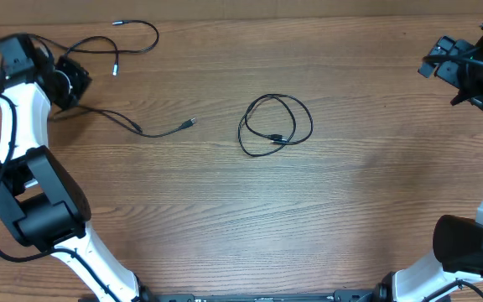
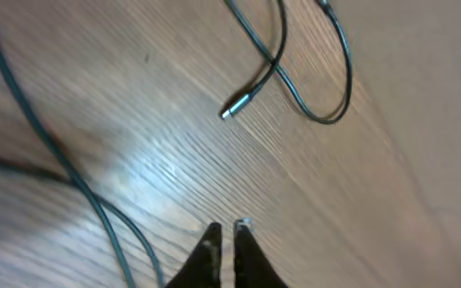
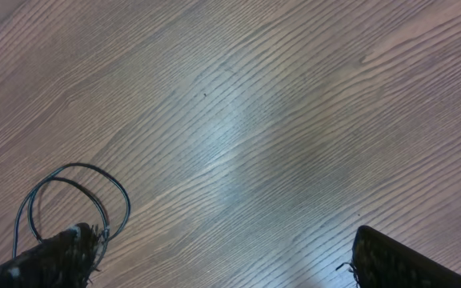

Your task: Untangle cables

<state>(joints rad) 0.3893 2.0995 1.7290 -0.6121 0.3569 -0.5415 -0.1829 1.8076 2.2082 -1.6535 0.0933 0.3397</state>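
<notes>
One black cable lies as a small coil (image 1: 275, 126) at the table's middle; it also shows at the lower left of the right wrist view (image 3: 70, 196). A second strand (image 1: 145, 132) runs from the left to a silvery plug tip (image 1: 192, 122). A third strand (image 1: 137, 38) curls at the far left. My left gripper (image 1: 75, 80) is shut and empty, well above the wood (image 2: 226, 232), between these two strands. A silvery plug tip (image 2: 234, 106) lies ahead of it. My right gripper (image 1: 443, 67) is open and empty (image 3: 222, 256), high at the far right, away from the coil.
The wooden table (image 1: 367, 193) carries only the cables. Thicker black arm wiring runs along the left arm (image 1: 7, 126). The arm bases stand at the front left (image 1: 40, 210) and front right (image 1: 468, 243).
</notes>
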